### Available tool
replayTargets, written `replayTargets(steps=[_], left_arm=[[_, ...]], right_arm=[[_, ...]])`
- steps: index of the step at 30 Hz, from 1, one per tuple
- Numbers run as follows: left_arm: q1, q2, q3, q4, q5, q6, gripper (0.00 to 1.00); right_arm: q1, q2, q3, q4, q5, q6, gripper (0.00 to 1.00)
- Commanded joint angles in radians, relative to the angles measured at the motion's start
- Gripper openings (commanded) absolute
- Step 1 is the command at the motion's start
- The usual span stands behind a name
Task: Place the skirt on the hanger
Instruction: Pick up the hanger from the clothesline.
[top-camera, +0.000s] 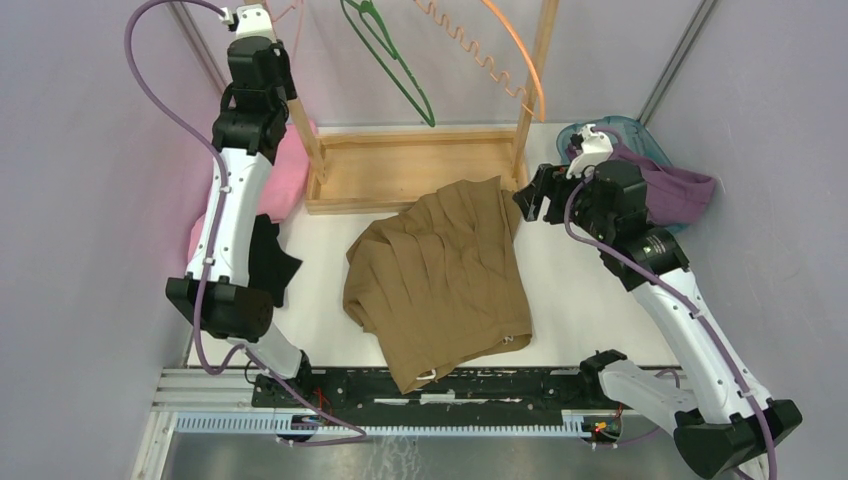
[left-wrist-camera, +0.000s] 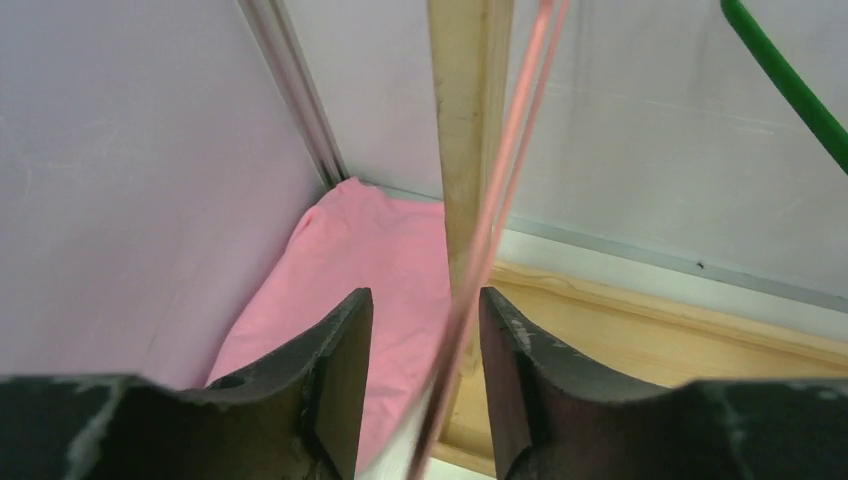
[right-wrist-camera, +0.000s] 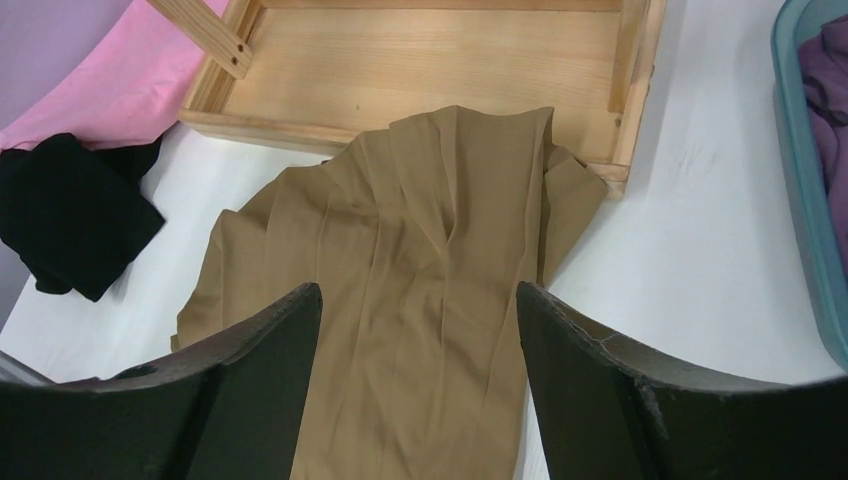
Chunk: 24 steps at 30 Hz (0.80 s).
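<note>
A brown skirt (top-camera: 440, 275) lies crumpled flat on the white table, its far edge resting on the wooden rack's base (top-camera: 400, 170). My left gripper (top-camera: 262, 22) is raised at the rack's top left. In the left wrist view its jaws (left-wrist-camera: 425, 295) stand apart with the thin pink hanger (left-wrist-camera: 505, 180) wire running between them, close to the right finger. My right gripper (top-camera: 530, 195) hovers open over the skirt's (right-wrist-camera: 420, 260) far right part, nothing between its fingers (right-wrist-camera: 418, 290).
A green hanger (top-camera: 395, 65) and an orange one (top-camera: 520, 60) hang on the rack. Pink cloth (top-camera: 285, 180) and black cloth (top-camera: 270, 260) lie at the left. A teal basket (top-camera: 640, 135) with purple cloth stands at the right. The rack's post (left-wrist-camera: 465, 150) is behind the pink wire.
</note>
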<state>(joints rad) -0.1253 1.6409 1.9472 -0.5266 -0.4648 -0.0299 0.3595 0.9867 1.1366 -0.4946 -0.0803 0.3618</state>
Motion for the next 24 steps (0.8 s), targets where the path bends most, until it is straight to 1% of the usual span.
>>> replayTargets(steps=[1,5,7,8,12,17,21,24], left_arm=[[0.000,-0.058,-0.002,0.115,0.058,-0.043,0.43],[0.000,-0.084,-0.016,0.133,0.099,-0.038,0.22],[0.000,-0.092,-0.017,0.139,0.112,-0.032,0.08],[0.000,-0.098,-0.022,0.146,0.116,-0.028,0.04],[0.000,-0.123,-0.051,0.200,0.121,-0.010,0.03],[0.000,-0.176,-0.114,0.317,0.160,0.015,0.03],[0.000,-0.241,-0.178,0.416,0.230,0.030,0.03],[0.000,-0.273,-0.173,0.405,0.302,0.025,0.03]], right_arm=[[-0.003,0.003,-0.011,0.037,-0.025,-0.003,0.77],[-0.002,0.016,-0.015,0.050,-0.045,0.005,0.76],[-0.002,0.021,-0.018,0.057,-0.051,0.010,0.76],[-0.002,0.025,-0.019,0.057,-0.056,0.012,0.76],[-0.003,0.023,-0.027,0.060,-0.066,0.016,0.76],[-0.003,0.011,-0.038,0.054,-0.064,0.015,0.76],[-0.002,-0.004,-0.044,0.048,-0.055,0.010,0.76],[-0.002,-0.011,-0.049,0.047,-0.053,0.011,0.76]])
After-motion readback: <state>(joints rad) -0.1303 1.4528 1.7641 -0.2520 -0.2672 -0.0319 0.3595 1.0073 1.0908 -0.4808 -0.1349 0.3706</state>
